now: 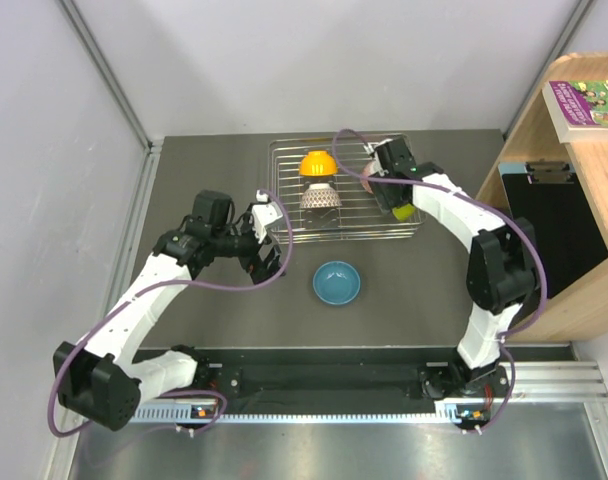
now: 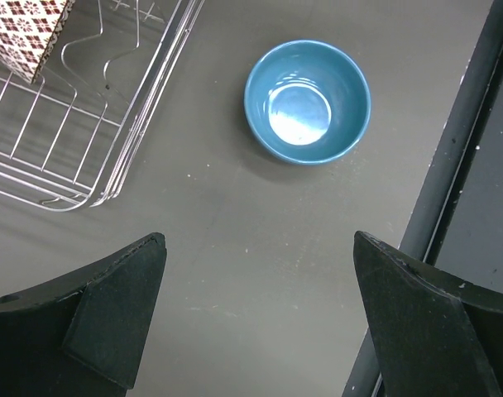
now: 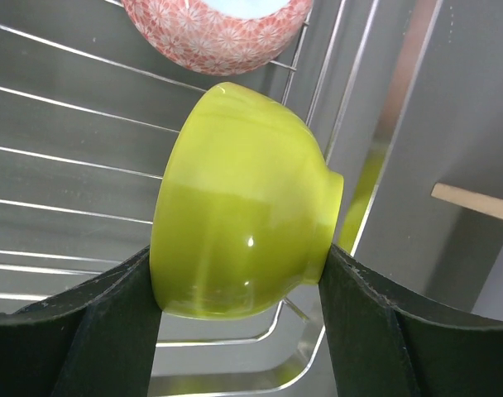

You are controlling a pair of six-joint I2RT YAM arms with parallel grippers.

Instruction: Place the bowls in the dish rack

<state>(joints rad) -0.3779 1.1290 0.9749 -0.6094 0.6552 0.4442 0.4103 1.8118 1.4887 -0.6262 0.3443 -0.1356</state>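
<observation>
A dark grey surface (image 1: 234, 330) fills a pale-walled booth, with a wooden shelf (image 1: 574, 150) at its right edge; nearest the arm bases, the blue bowl (image 1: 336, 283) sits upright and alone on the bare surface, just in front of the rack and not yet loaded. The left hand (image 2: 258, 248) hovers to that bowl's left with its fingers spread wide and nothing between them; in its own view the blue bowl lies ahead, well apart from the fingertips.

Beyond that stands the wire rack (image 1: 344, 232); at its right end the right hand (image 3: 237, 265) grips the lime green bowl (image 3: 235, 207) from both sides, tipped on edge over the bars; whether it already rests on the wires I cannot tell. The reddish-brown-and-white patterned bowl (image 1: 320, 198) stands in the middle of the rack, the orange bowl (image 1: 316, 162) just behind it; the pinkish bowl (image 3: 218, 33) lies in the rack just past the green one.

By my reading, three bowls are loaded and a fourth is being set in; what remains is releasing the green bowl and bringing the blue one across, a job the open left hand seems placed for.
</observation>
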